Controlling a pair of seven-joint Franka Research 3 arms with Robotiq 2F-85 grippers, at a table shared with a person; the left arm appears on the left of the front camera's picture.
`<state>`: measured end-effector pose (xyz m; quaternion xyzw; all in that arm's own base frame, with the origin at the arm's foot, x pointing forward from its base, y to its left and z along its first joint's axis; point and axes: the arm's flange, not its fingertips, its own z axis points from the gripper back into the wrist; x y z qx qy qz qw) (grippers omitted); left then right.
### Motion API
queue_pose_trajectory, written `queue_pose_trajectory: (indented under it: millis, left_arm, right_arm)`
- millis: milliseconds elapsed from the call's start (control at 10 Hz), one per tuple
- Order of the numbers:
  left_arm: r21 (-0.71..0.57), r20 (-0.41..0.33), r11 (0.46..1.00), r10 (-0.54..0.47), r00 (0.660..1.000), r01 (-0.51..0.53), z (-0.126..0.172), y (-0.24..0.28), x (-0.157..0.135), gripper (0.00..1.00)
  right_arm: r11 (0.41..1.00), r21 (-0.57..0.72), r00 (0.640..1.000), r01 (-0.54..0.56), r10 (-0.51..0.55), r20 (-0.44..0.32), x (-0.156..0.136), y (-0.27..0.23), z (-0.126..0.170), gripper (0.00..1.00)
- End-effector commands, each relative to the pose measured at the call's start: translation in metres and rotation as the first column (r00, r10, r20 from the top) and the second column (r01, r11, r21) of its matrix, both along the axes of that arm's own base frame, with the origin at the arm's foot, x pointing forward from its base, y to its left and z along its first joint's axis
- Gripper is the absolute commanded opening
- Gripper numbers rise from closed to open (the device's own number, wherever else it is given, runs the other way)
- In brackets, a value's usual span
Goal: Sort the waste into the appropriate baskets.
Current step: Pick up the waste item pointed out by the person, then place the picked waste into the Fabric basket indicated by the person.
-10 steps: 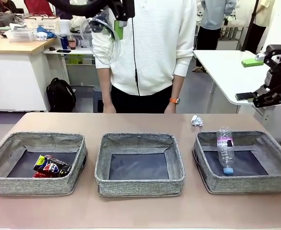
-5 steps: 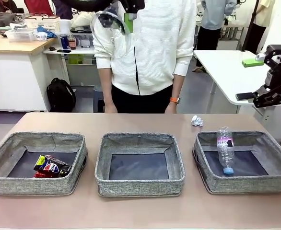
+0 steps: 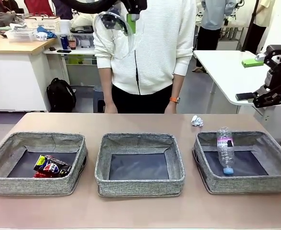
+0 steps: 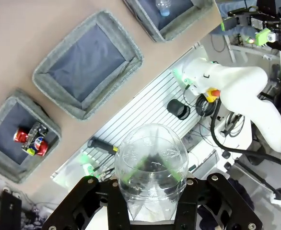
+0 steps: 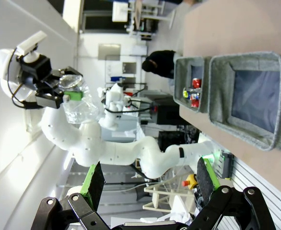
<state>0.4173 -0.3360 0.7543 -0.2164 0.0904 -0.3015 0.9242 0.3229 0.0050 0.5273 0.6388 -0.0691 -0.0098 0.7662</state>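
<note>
My left gripper [image 3: 130, 18] hangs high above the table's near edge, shut on a clear plastic cup [image 3: 109, 36]. In the left wrist view the cup [image 4: 151, 148] sits between the fingers. Three grey baskets stand in a row: the left one [image 3: 35, 184] holds the crushed cans [image 3: 52, 166], the middle one [image 3: 139, 186] holds nothing, and the right one [image 3: 246, 184] holds the clear bottle [image 3: 225, 149]. A white paper wad [image 3: 196, 120] lies on the table behind the right basket. My right gripper [image 3: 250, 79] stands open off the table's right side, its fingers [image 5: 93, 184] apart on nothing.
A person in a white sweater [image 3: 145, 48] stands at the far edge behind the middle basket, hands [image 3: 170, 108] resting low by the table. A white side table [image 3: 222, 64] stands at the right, beyond my right gripper. Bare tabletop lies in front of the baskets.
My left gripper has carried the cup a little to the right and slightly upward. The right arm, the baskets and their contents have stayed still.
</note>
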Motion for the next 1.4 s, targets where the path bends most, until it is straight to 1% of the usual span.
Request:
queue_pose_trajectory:
  millis: [0,1300]
  left_arm:
    - [0.011,0.014,1.0,0.007,1.0,-0.008,0.002,0.0022,-0.0033,0.09]
    - [0.011,0.014,1.0,0.007,1.0,-0.008,0.002,0.0022,-0.0033,0.09]
  right_arm:
    - [1.0,0.022,1.0,-0.003,0.003,0.005,0.0005,0.0009,0.0023,1.0]
    - [1.0,0.022,1.0,-0.003,0.003,0.005,0.0005,0.0009,0.0023,1.0]
